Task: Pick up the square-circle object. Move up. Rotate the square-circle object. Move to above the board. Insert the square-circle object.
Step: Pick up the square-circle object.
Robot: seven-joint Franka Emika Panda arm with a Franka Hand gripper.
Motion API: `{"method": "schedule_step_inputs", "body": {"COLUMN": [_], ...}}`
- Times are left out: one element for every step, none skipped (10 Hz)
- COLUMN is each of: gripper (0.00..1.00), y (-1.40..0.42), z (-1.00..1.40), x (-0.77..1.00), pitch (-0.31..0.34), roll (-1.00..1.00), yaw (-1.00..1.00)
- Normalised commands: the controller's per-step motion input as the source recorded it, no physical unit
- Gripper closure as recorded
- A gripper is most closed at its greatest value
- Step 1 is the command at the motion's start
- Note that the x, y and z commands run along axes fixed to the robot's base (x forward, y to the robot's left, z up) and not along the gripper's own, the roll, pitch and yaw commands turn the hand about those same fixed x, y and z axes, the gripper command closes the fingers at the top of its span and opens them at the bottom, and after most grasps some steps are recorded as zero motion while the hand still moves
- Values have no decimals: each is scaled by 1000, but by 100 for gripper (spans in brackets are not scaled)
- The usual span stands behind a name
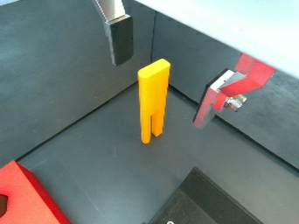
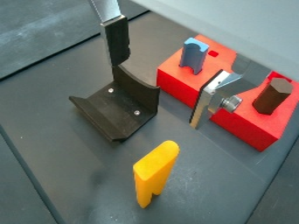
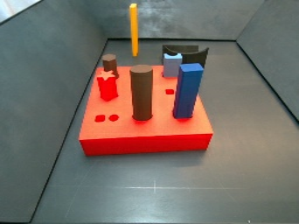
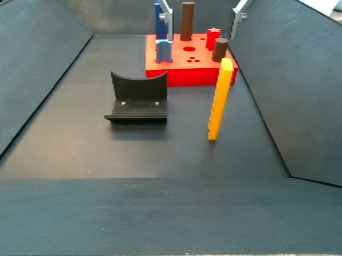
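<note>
So nothing is done yet: the square-circle object (image 4: 221, 98) stands upright on the floor just right of the fixture (image 4: 136, 98), near the board (image 4: 187, 62), while the gripper (image 2: 158, 80) hangs above, spread and empty.

The scene was lit evenly and softly from above, and only faint shadows were cast on the dark floor. A mild sheen was seen on the gripper (image 1: 173, 72) fingers (image 1: 117, 19) in both wrist views. The board (image 3: 146, 137) was rendered sharply, while distant corners were slightly softened.
</note>
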Motion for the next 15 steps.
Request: {"method": "schedule_step_inputs", "body": {"gripper": [0,0,0,0,0,0,0,0,0,0,0,0,0,100,100], "y": [106,557,703,651,303,0,-11,0,0,0,46,0,0,0,0], "z": [-37,-91,-6,-126,-514,-746,-691,-694,-674,-471,-49,0,0,0,0], "x": [-177,-146,-74,-249,-126,-29,-123,-129,-289,-246,0,0,0,0,0], "pitch": [-24,-4,0,0,-71,-100,-106,-81,-67,-59,-47,0,0,0,0], "roll": [0,-30,-61,-41,-131,-159,-189,-209,-233,-199,-109,-23,0,0,0], "yaw": [-29,0,0,0,-20,0,0,-14,-154,-209,0,0,0,0,0]}}
